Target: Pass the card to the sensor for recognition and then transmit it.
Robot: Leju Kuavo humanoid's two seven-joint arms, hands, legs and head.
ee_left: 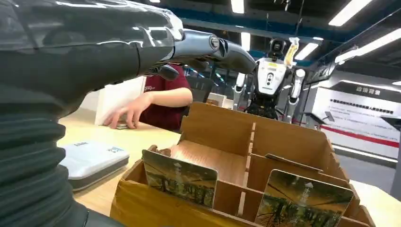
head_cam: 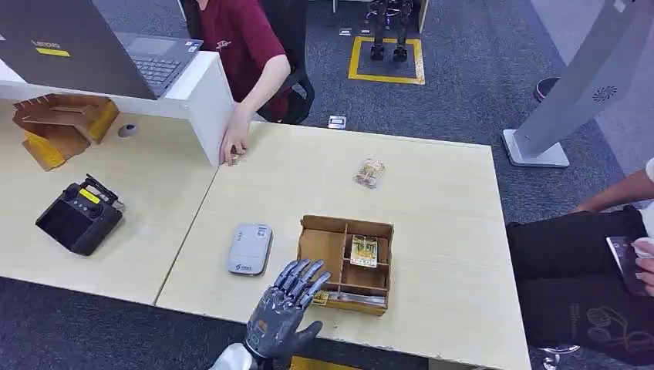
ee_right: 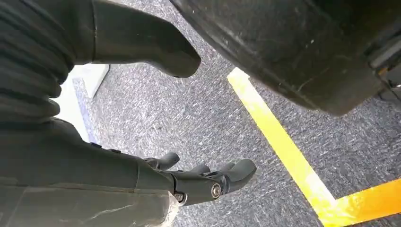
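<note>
A brown cardboard box [head_cam: 347, 223] with several compartments stands near the table's front edge. One card [head_cam: 364, 250] lies in the back right compartment and more cards [head_cam: 362, 299] stand in the front row. The grey-white sensor [head_cam: 250, 248] lies flat to the left of the box. My left hand [head_cam: 289, 304] hovers at the box's front left corner, fingers spread and holding nothing. In the left wrist view the hand [ee_left: 118, 47] reaches over the box [ee_left: 222, 127], with two upright cards [ee_left: 179, 177] [ee_left: 302, 198] below it and the sensor [ee_left: 92, 161] beside it. My right hand [ee_right: 198, 179] hangs over the carpet, fingers loosely extended and empty.
A person in a red shirt rests a hand [head_cam: 234, 146] on the table's far side by a white partition [head_cam: 202, 96]. A wrapped packet [head_cam: 369, 173] lies mid-table. A black controller [head_cam: 79, 216] sits on the left table. Another person [head_cam: 586, 277] sits at the right.
</note>
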